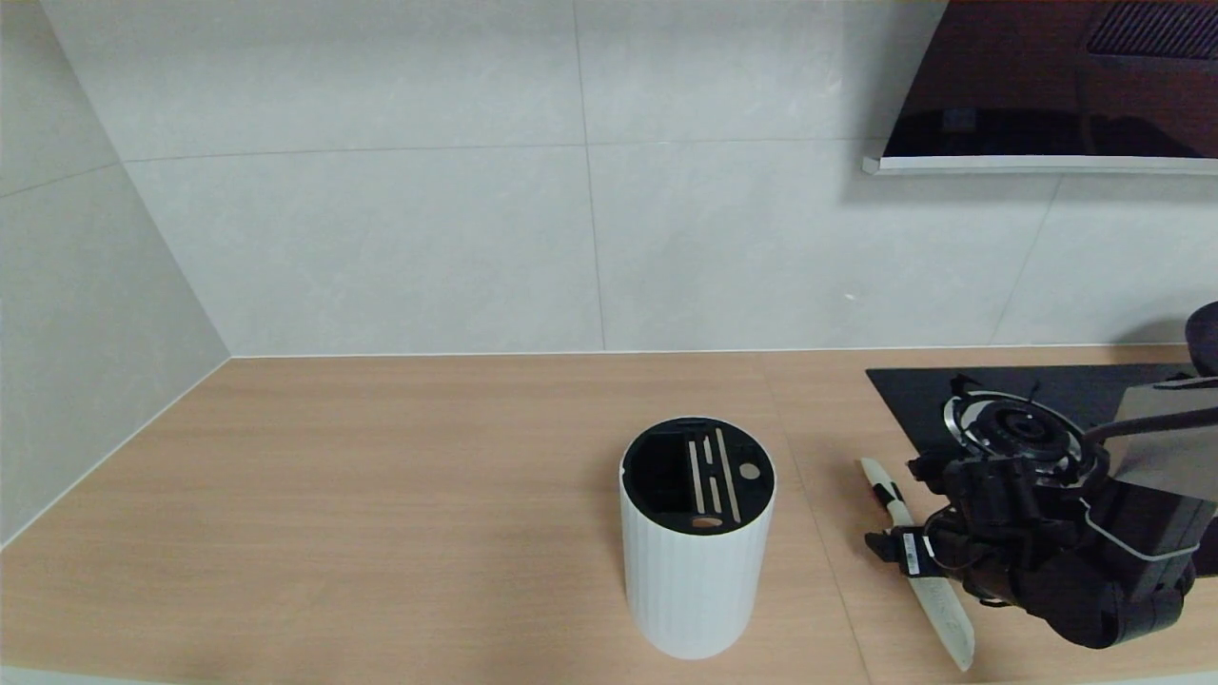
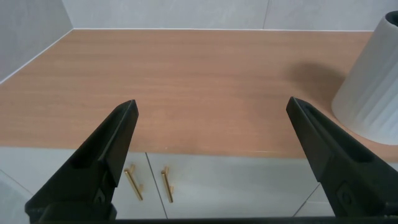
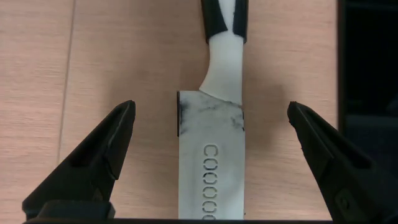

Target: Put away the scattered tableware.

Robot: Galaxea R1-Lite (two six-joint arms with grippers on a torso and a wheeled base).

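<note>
Knife (image 1: 944, 611) lies flat on the wooden desk (image 1: 381, 495), toward the front right corner. Its handle points to the back wall and its blade tip comes close to the front edge. It sits just beside the black stove (image 1: 918, 400), which takes the right edge of the desk.

Right pincer (image 3: 210, 112) hovers directly over the knife, released. One jaw stands on each side of the blade where it meets the handle, and neither jaw touches it.

Left pincer (image 2: 211, 106) is also released and grasps nothing. It hangs at the front edge of the desk, off to the left.

White ribbed holder (image 1: 697, 561) stands upright near the front edge, about mid-desk, apart from the knife. Its black top has narrow slots and one wider opening.

Judgement: the step in hand is the pick-up, not yet made.

Risks from here:
- The jaws straddle the heel of the blade, not the handle. Closing there means pinching a thin, slick blade lying flush on the desk. The pads may slip off the edges or skid the knife sideways toward the stove.
- A descent that stops too high misses the knife; one that goes too low drives the tips into the desk.
- A grip far from the balance point may let the knife droop or swivel once it is lifted.
- The slots are narrow, so a tilted or twisted blade would catch on the top.
- The tall holder, standing near the front edge, could then be shoved or tipped over.
</note>
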